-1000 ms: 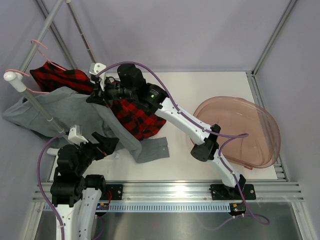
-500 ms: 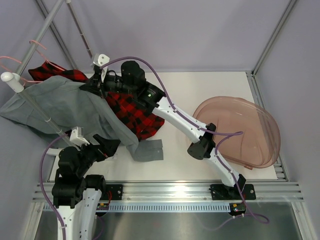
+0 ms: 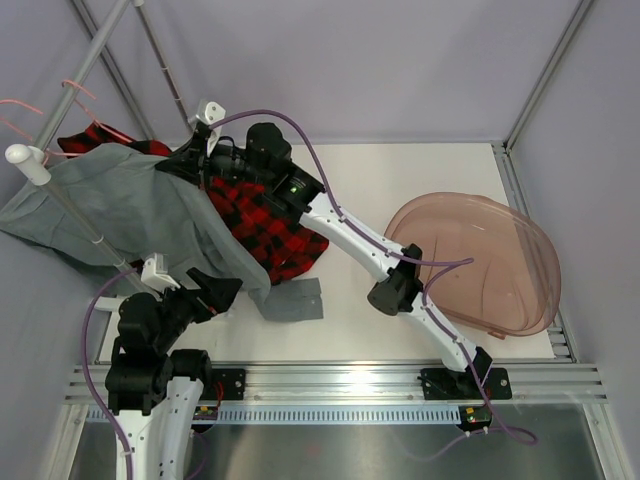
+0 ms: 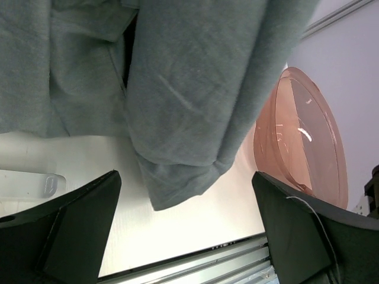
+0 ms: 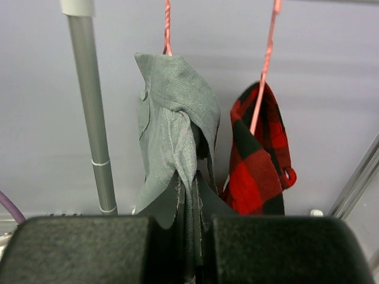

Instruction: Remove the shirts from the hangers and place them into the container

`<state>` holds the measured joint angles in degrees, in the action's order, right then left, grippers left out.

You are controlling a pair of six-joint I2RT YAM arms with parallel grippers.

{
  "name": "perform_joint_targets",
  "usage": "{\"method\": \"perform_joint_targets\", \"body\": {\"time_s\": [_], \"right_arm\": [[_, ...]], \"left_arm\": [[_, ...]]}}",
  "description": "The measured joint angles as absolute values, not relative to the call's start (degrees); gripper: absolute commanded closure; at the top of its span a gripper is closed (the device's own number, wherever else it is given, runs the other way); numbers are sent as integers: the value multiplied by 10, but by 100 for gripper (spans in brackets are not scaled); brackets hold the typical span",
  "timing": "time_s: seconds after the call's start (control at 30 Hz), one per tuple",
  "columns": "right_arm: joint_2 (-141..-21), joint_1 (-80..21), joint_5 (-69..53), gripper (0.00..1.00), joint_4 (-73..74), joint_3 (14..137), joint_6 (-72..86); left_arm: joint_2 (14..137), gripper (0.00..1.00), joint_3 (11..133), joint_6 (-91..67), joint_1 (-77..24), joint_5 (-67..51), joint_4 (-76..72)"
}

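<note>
right gripper is pinching the grey shirt, seemingly its collar, below the hanger; left gripper is gaping empty; next, sliding it off.

2 shirts left, seemingly overlapping, container right

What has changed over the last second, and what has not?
The right gripper, shut on the grey shirt, pulled it farther back; its sleeve slid left on the table. The open left gripper and the tub stayed put.
</note>
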<state>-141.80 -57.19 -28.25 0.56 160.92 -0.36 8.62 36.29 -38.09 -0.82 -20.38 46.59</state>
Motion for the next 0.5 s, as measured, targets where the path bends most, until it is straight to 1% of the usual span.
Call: {"method": "perform_joint_targets", "body": {"time_s": [0.27,0.5], "right_arm": [[-1448,-538,-313,100,-23,1610,47],[-1469,-532,-326,100,-37,1610,58]], "left_arm": [[86,1,363,-396,-8,-208,451],[93,1,363,-402,-8,-208,435]]}}
